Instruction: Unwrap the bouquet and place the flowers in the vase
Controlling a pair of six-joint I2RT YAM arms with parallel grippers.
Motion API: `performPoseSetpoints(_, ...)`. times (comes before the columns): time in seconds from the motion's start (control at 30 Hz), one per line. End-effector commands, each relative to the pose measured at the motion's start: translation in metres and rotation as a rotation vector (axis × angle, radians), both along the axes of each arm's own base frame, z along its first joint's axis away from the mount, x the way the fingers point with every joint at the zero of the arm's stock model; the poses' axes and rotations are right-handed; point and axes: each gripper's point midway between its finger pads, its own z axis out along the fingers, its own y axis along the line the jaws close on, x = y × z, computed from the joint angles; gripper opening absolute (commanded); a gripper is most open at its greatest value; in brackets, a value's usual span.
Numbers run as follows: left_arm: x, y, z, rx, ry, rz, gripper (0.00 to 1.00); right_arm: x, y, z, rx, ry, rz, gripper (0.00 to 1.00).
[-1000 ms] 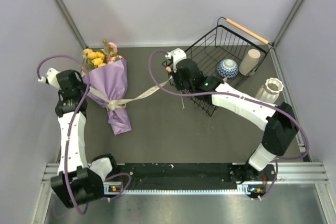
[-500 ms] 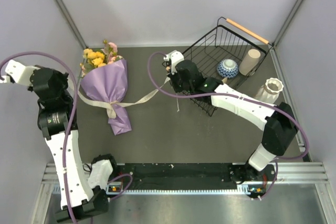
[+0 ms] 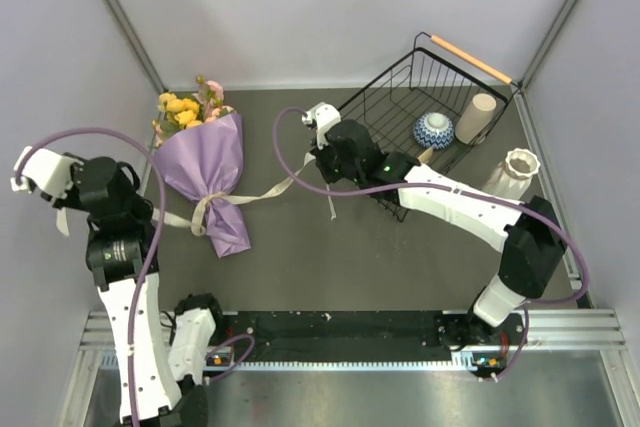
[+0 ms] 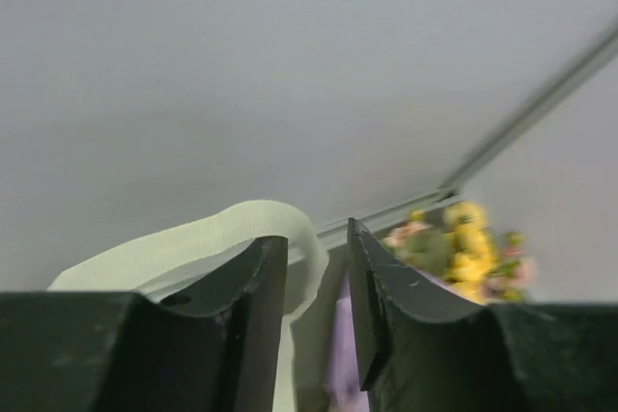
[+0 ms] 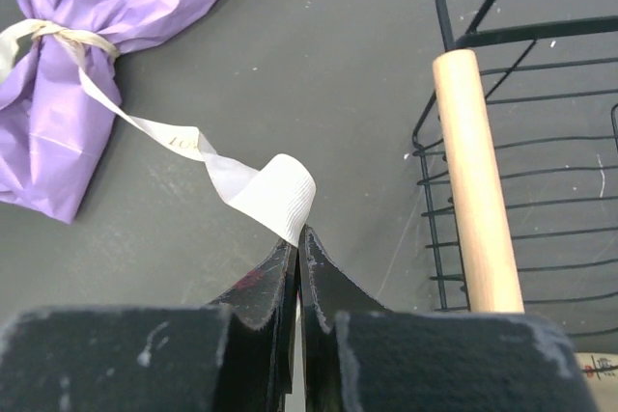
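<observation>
The bouquet [image 3: 205, 172], a lilac paper cone, lies on the dark table with its flowers [image 3: 190, 107] at the far end. A cream ribbon [image 3: 270, 185] runs from its tie to my right gripper [image 3: 322, 159], which is shut on the ribbon's end [image 5: 275, 195], its tips [image 5: 299, 233] pinched together. My left gripper [image 3: 58, 195] is raised at the far left, away from the cone. Its jaws [image 4: 317, 238] stand slightly apart, and a ribbon loop [image 4: 193, 243] drapes loosely over one finger. The ribbed white vase [image 3: 518, 169] stands at the right.
A black wire basket [image 3: 400, 97] with a wooden handle [image 5: 473, 171] sits at the back right. It holds a blue-and-white bowl [image 3: 434, 130] and a cream cup [image 3: 477, 117]. Grey walls close in on three sides.
My left arm swung from the bouquet's side out to the far left, and its jaws have parted a little. The right gripper drifted slightly left, still holding the ribbon.
</observation>
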Motion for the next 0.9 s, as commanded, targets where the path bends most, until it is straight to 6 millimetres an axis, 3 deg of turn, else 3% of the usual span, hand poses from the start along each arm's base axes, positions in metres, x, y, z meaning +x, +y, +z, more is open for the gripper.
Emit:
performPoseSetpoints(0.0,-0.023,0.016,-0.037,0.059,0.123,0.147,0.48,-0.008,0.013,0.032,0.093,-0.049,0.047,0.00)
performPoseSetpoints(0.03,-0.020,0.014,-0.040,0.051,0.115,0.127,0.67,-0.007,0.013,0.031,0.091,-0.048,0.046,0.00)
performPoseSetpoints(0.1,-0.012,0.008,-0.045,0.030,0.117,0.071,0.83,-0.009,0.012,0.031,0.087,-0.049,0.049,0.00)
performPoseSetpoints(0.17,-0.001,-0.001,-0.050,-0.006,0.101,0.002,0.84,-0.012,0.012,0.034,0.086,-0.052,0.054,0.02)
performPoseSetpoints(0.27,0.032,-0.031,-0.073,-0.089,0.104,-0.213,0.82,-0.013,0.012,0.037,0.072,-0.064,0.053,0.17)
performPoseSetpoints(0.3,0.050,-0.050,-0.090,-0.134,0.132,-0.344,0.81,-0.013,0.012,0.036,0.064,-0.066,0.051,0.33)
performPoseSetpoints(0.37,0.067,-0.067,-0.110,-0.184,0.150,-0.450,0.77,-0.014,0.014,0.037,0.052,-0.069,0.059,0.42)
performPoseSetpoints(0.4,0.075,-0.075,-0.136,-0.227,0.208,-0.501,0.75,-0.014,0.016,0.034,0.043,-0.065,0.063,0.50)
performPoseSetpoints(0.47,0.089,-0.094,-0.159,-0.264,0.251,-0.622,0.65,-0.016,0.021,0.034,0.038,-0.063,0.071,0.60)
performPoseSetpoints(0.5,0.091,-0.097,-0.185,-0.308,0.310,-0.632,0.65,-0.020,0.026,0.030,0.031,-0.058,0.082,0.63)
performPoseSetpoints(0.6,0.080,-0.096,-0.218,-0.387,0.411,-0.585,0.70,-0.024,0.039,0.028,0.027,-0.053,0.108,0.67)
performPoseSetpoints(0.73,0.057,-0.077,-0.232,-0.375,0.463,-0.449,0.87,-0.028,0.065,0.013,0.018,-0.020,0.151,0.67)
performPoseSetpoints(0.83,0.052,-0.080,-0.241,-0.362,0.430,-0.465,0.89,-0.035,0.088,0.012,0.037,-0.002,0.194,0.67)
performPoseSetpoints(0.87,0.054,-0.084,-0.245,-0.366,0.420,-0.491,0.87,-0.035,0.096,0.000,0.023,0.015,0.204,0.67)
